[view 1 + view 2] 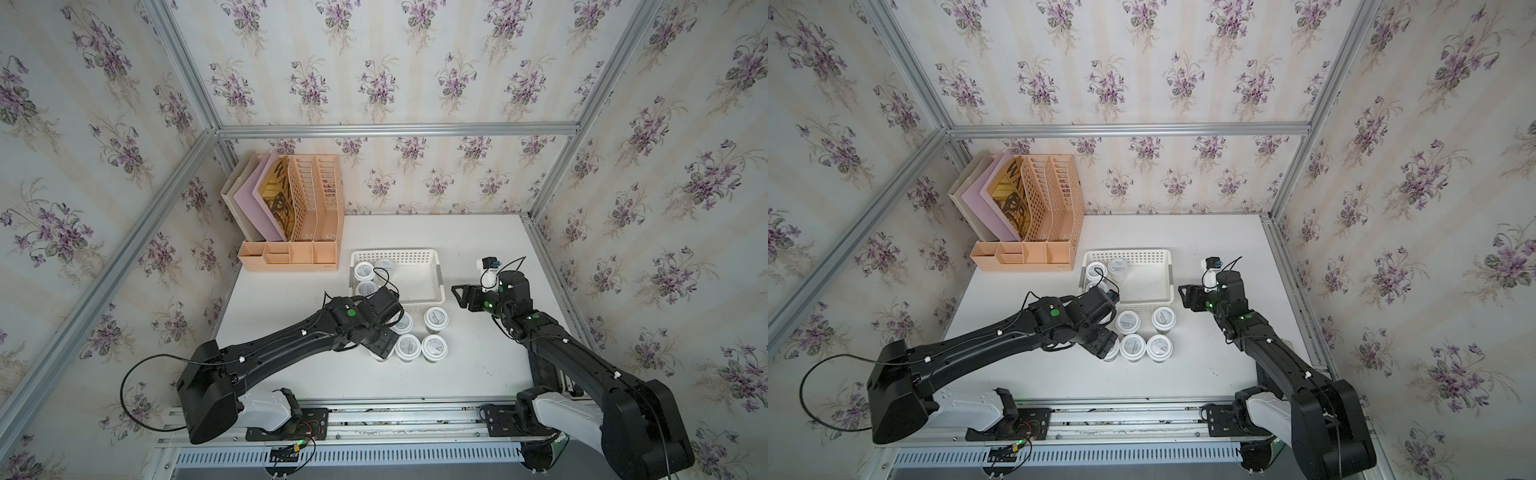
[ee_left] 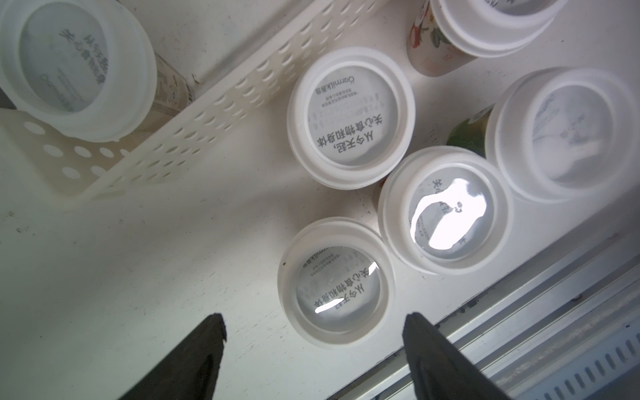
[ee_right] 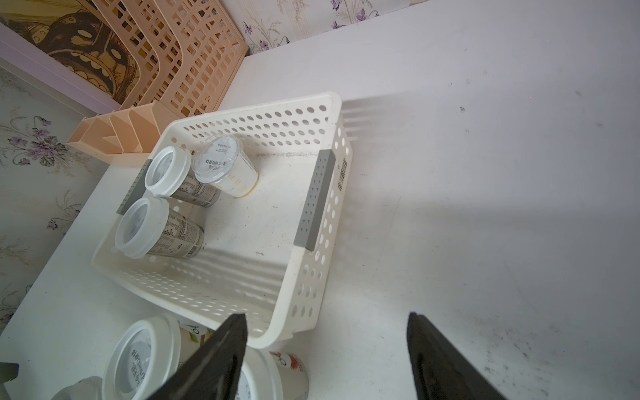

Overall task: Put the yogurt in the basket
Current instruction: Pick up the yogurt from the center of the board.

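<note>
Yogurt cups (image 1: 434, 347): five stand on the bench (image 1: 457, 374) just in front of the basket (image 1: 397, 254), two partly hidden under the left arm (image 1: 270, 345) in the top left view; three sit at the basket's left end. Lids (image 2: 349, 119) round, white-rimmed, glossy, one washed out by glare. Basket is perforated white plastic with grey end strips. Left tool (image 2: 315, 329) hovers over the front-left cup, dark fingers (image 2: 194, 356) spread, holding nothing. Right tool (image 3: 327, 329) spread and empty beside the basket's right end, finger bases cut off.

Both top views overhead, same table (image 1: 478, 241) — wrist views close.
</note>
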Controlling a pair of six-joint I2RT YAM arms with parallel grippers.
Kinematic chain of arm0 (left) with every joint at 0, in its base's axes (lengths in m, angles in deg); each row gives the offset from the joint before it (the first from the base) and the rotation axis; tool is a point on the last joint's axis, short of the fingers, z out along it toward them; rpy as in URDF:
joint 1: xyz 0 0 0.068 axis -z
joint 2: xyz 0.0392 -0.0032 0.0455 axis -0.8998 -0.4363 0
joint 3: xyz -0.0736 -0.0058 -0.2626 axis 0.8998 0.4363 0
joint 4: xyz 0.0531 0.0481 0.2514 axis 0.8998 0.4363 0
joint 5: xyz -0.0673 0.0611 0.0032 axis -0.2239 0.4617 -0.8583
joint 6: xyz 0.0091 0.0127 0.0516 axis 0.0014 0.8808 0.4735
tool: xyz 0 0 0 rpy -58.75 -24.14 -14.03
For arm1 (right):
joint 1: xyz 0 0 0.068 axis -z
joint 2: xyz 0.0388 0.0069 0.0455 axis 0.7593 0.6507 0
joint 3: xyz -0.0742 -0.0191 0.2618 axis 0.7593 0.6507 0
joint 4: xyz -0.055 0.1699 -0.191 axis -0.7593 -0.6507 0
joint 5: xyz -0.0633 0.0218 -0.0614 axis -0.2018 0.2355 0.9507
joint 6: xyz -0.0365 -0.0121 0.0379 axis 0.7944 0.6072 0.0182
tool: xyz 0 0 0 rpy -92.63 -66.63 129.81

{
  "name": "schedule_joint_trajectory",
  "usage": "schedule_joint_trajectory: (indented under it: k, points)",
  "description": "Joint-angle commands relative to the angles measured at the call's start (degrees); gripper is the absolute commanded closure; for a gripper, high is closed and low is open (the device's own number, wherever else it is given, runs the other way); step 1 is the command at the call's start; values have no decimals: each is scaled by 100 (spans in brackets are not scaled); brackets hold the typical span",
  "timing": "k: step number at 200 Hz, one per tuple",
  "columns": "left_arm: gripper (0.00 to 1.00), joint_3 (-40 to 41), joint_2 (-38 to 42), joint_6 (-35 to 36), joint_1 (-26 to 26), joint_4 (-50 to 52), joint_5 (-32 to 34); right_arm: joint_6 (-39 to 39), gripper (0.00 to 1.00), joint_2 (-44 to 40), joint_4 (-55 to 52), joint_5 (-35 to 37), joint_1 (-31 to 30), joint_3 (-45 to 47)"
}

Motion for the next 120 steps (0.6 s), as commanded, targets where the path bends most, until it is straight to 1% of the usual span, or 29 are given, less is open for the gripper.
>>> schedule_joint_trajectory:
  k: [1,36,83,120]
  points:
    - [16,-3,-35,-48,-8,-93,-146,-7,22,-25,56,51,-3,-82]
    - [18,67,-53,-87,7,-119,-267,-7,23,-33,52,62,-4,-83]
    - [18,216,-71,-179,88,-204,-360,-6,22,-32,52,63,-3,-83]
    - [18,166,-193,-195,173,-197,-369,-7,22,-7,65,53,-10,-83]
